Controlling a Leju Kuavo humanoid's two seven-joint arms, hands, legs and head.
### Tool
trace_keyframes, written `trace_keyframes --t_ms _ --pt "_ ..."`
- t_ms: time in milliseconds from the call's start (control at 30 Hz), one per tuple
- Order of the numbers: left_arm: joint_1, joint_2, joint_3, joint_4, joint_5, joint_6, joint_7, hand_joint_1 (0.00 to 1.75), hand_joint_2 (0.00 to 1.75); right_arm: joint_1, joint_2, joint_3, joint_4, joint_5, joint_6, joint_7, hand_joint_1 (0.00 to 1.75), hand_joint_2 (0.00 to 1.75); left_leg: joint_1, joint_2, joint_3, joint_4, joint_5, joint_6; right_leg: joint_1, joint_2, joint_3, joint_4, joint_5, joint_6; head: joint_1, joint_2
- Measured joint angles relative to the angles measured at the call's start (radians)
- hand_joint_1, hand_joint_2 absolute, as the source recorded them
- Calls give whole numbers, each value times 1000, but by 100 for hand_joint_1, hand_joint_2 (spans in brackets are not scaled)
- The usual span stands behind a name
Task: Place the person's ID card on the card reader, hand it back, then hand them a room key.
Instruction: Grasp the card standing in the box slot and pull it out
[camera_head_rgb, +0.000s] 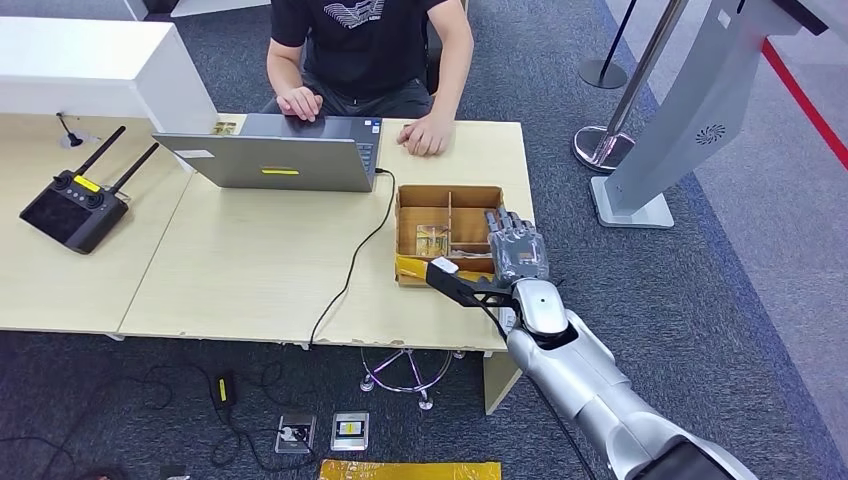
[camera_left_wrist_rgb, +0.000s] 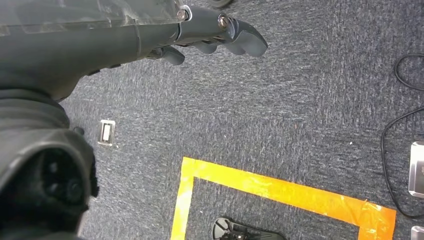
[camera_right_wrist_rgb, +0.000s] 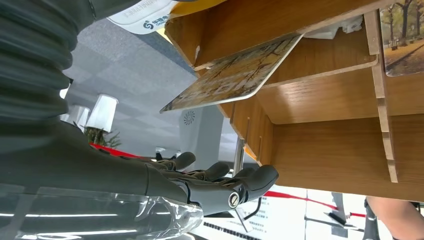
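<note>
So the room key cards are sitting in the wooden divided box at the right end of the table. One card lies in a lower-left compartment, and up close from the right wrist a card leans tilted over a divider edge, sticking out of the box. The right hand is right over the box's right side, palm down, fingers loosely curled and a bit apart, holding nothing and not touching a card as far as I can see. The left hand hangs down over the carpet, fingers gently curled together, empty. Across the table a person in a black shirt has one hand on a laptop and the other hand resting on the tabletop near the box. A black controller with antennas sits on the far left.
</note>
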Motion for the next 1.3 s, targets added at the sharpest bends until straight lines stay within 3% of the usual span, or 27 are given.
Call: trace_keyframes --t_ms 100,233,1300 --pt "0 0 0 0 0 0 0 0 0 0 0 0 4 0 0 0 4 175 0 0 0 0 0 0 0 0 0 0 0 0 0 0" --pt "0 0 0 0 0 0 0 0 0 -1 0 0 7 0 1 -1 171 175 0 0 0 0 0 0 0 0 0 0 0 0 0 0" --pt "-8 0 1 0 0 10 0 0 0 -42 33 -16 114 -11 -23 -49 175 175 0 0 1 0 0 0 0 1 0 0 0 0 0 0"
